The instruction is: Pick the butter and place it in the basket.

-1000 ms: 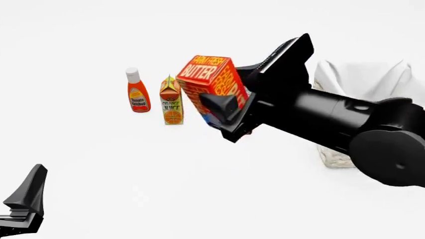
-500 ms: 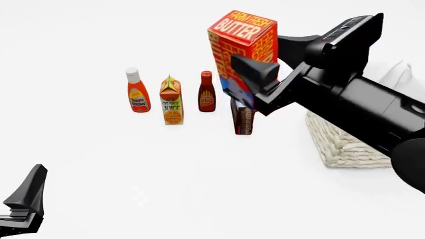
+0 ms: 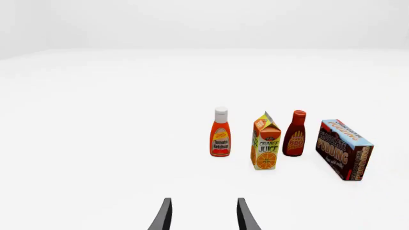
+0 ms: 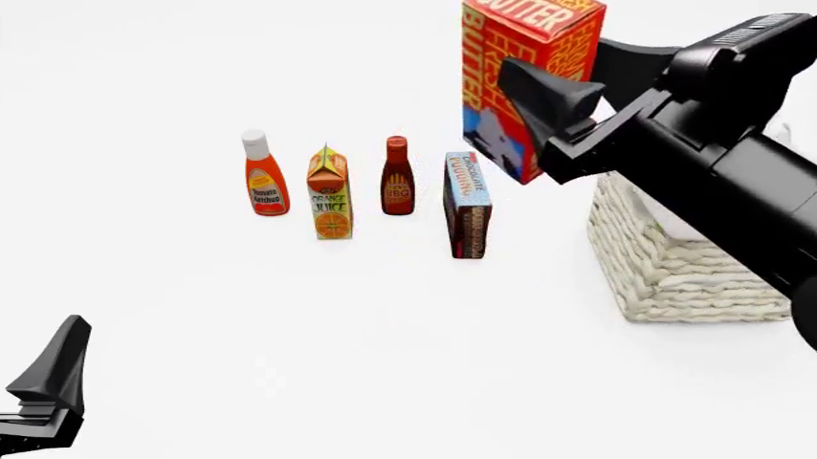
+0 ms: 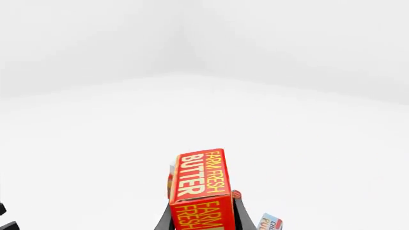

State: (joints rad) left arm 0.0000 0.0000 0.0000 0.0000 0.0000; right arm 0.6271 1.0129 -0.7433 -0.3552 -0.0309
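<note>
While held aloft, red-orange butter [image 4: 530, 67]

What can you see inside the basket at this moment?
Little: the basket shows its woven wall and a bit of white liner. The right hand, holding the butter aloft, and its arm cover the interior, so contents are unknown.

- The right gripper [image 4: 577, 81] is raised high above the table, its arm reaching in from the lower right, fingers clamped on the butter [image 4: 526, 76], held upright.
- The left gripper [image 4: 45, 402] sits low at the near left, its fingers [image 3: 164, 216] parted with nothing between them.
</note>
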